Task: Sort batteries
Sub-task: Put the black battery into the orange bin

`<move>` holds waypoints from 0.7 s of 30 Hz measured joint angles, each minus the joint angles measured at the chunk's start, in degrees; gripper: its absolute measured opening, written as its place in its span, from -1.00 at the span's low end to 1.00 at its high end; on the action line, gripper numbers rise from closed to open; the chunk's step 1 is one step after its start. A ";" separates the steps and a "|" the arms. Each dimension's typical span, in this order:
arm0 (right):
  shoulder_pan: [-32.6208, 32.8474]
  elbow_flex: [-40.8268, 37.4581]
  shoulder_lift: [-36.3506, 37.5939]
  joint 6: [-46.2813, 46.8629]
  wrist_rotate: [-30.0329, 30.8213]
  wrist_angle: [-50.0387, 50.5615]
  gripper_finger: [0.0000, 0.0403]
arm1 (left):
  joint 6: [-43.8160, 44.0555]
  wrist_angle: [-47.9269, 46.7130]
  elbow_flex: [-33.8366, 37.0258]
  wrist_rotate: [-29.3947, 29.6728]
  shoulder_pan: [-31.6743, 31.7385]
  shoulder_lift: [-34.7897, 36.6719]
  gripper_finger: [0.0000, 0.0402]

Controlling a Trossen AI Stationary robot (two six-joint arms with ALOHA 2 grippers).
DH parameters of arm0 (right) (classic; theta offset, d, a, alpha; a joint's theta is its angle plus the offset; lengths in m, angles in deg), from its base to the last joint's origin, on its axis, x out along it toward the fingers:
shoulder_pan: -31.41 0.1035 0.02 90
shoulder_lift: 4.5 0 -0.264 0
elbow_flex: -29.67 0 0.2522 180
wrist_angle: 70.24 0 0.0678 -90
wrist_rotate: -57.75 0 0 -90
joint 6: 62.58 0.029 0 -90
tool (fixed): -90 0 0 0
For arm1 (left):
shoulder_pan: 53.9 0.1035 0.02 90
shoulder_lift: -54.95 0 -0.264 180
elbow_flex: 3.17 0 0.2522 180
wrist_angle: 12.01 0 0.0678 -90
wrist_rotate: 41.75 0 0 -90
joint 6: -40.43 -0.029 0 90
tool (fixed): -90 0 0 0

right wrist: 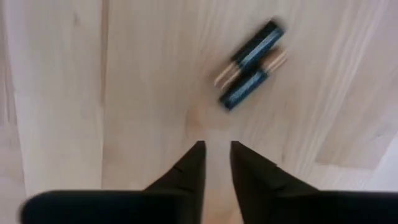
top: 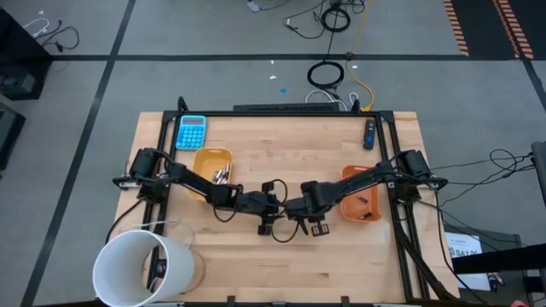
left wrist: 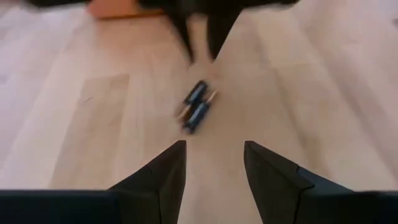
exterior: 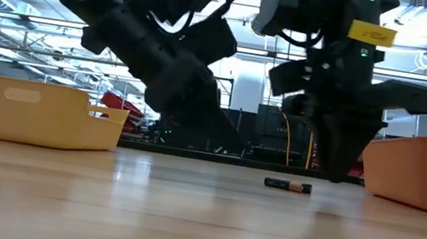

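Note:
Two small dark batteries lie side by side on the bare wood, ahead of both grippers' fingertips: in the left wrist view (left wrist: 196,106), in the right wrist view (right wrist: 252,65), and edge-on in the low view (exterior: 288,184). My left gripper (left wrist: 214,152) is open and hovers near the table's middle (top: 269,206). My right gripper (right wrist: 216,149) faces it from the other side (top: 299,209), with only a narrow gap between its fingers. Neither touches a battery. A yellow tray (top: 212,164) holds several batteries; an orange tray (top: 362,193) sits to the right.
A blue calculator (top: 191,132) lies at the far left of the table, and a small dark object (top: 369,132) at the far right. A big white cylinder (top: 141,269) stands at the near left corner. Bare wood stretches along the near edge between the trays.

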 joint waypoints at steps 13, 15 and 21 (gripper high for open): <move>-0.55 -0.19 0.04 12.74 3.08 -7.55 -0.13 | 2.10 -7.85 -0.26 -0.46 -1.91 0.00 -0.15; -1.07 -1.51 0.04 13.34 3.21 -8.34 -0.16 | 2.12 -7.77 -0.26 -0.45 -1.97 0.01 -0.15; -2.76 -6.67 0.31 13.68 0.66 -14.97 -0.32 | 2.08 -7.45 -0.26 -0.41 -1.92 0.00 -0.15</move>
